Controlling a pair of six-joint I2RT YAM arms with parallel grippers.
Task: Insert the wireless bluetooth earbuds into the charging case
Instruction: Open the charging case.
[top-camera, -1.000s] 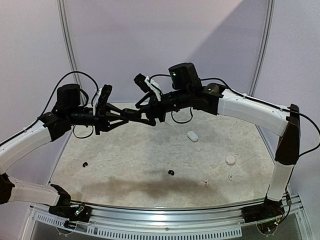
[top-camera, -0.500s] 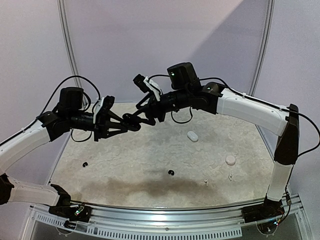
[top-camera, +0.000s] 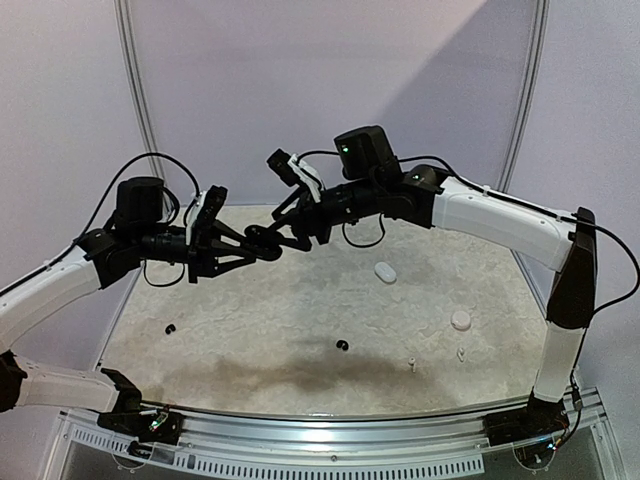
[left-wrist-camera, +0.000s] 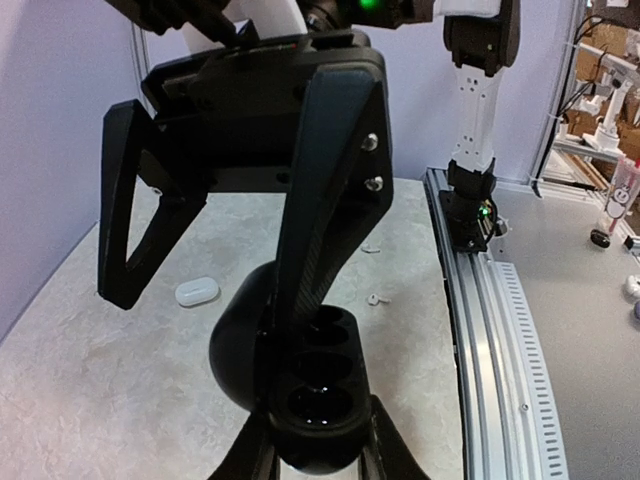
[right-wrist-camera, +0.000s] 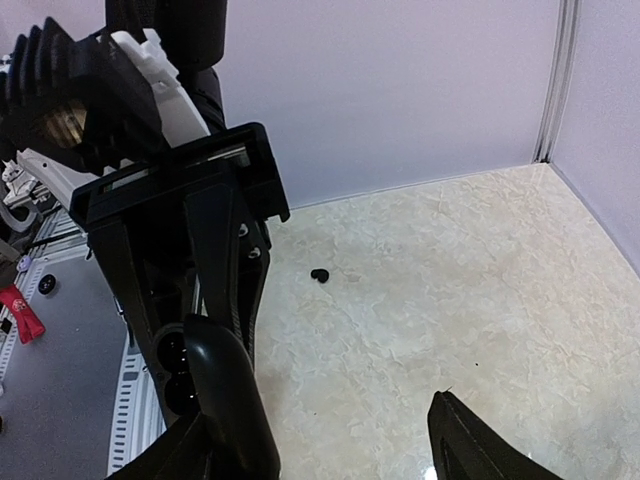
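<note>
My left gripper (top-camera: 252, 244) is shut on a black charging case (top-camera: 264, 238), held high above the table at the back. In the left wrist view the case (left-wrist-camera: 320, 410) is open, its wells empty and its lid (left-wrist-camera: 235, 340) swung to the left. My right gripper (top-camera: 288, 226) is open; one of its fingers (left-wrist-camera: 325, 210) reaches down between lid and base. In the right wrist view the glossy lid (right-wrist-camera: 225, 390) lies against the left finger. Black earbuds (top-camera: 170, 328) (top-camera: 342, 345) and white earbuds (top-camera: 411, 364) (top-camera: 461, 353) lie on the table.
Two white pebble-like cases (top-camera: 385, 271) (top-camera: 460, 320) lie on the right half of the table. One black earbud (right-wrist-camera: 320, 275) shows below the right wrist. A metal rail (top-camera: 330, 425) runs along the near edge; walls close the back and sides.
My left gripper has turned and drawn a little left and down with the black case. The right arm has hardly moved.
</note>
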